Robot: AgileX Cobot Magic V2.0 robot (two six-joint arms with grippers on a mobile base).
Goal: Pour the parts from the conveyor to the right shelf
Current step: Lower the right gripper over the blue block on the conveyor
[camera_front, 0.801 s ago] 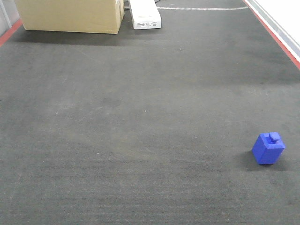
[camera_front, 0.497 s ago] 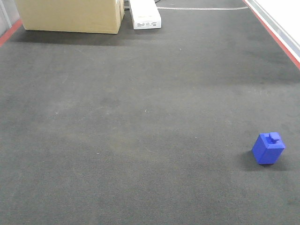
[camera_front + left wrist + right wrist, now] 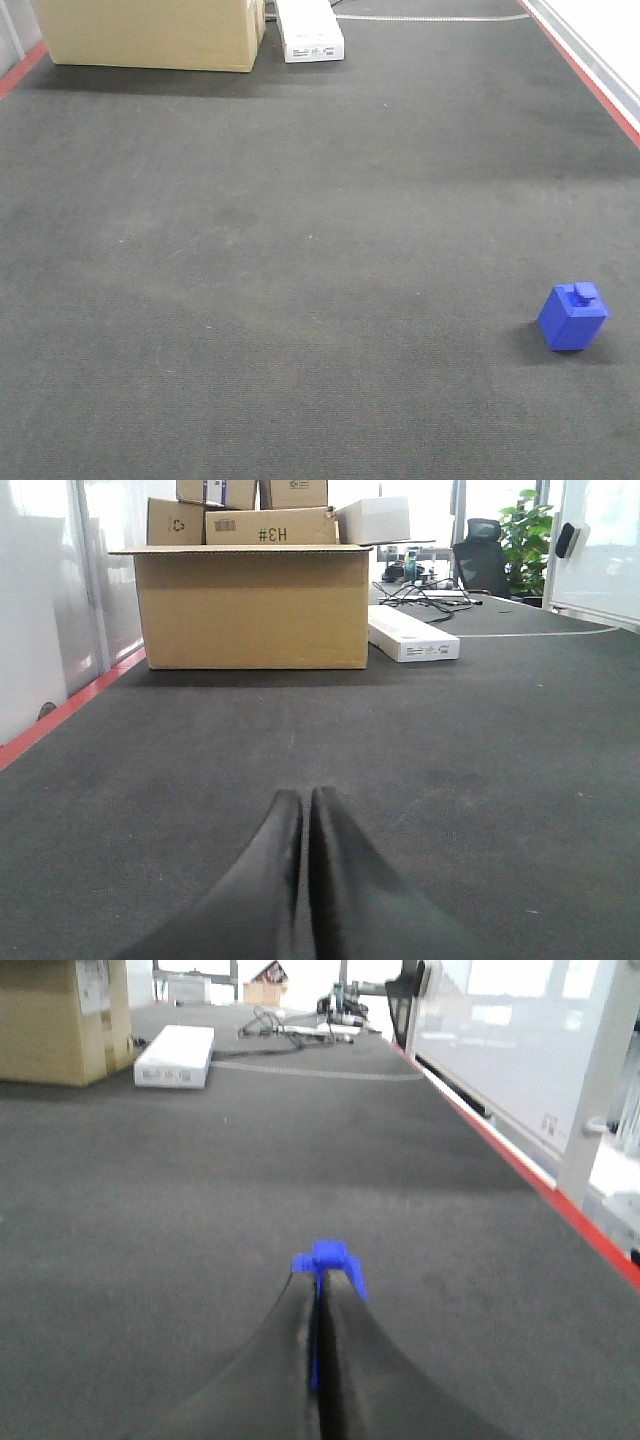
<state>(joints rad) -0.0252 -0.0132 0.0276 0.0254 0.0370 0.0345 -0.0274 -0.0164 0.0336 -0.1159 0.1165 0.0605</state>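
One blue part (image 3: 573,318), a small cube with a knob on top, stands upright on the conveyor's dark belt (image 3: 300,250) near its right edge. In the right wrist view the part (image 3: 328,1258) sits just beyond the tips of my right gripper (image 3: 318,1282), which is shut and empty; blue shows through the thin slit between the fingers. My left gripper (image 3: 305,798) is shut and empty over bare belt (image 3: 480,740). Neither gripper appears in the front view. The right shelf is out of view.
A large cardboard box (image 3: 150,35) and a flat white box (image 3: 310,30) stand at the belt's far end. Red rails (image 3: 600,95) run along both sides. More cartons are stacked behind the big box (image 3: 255,605).
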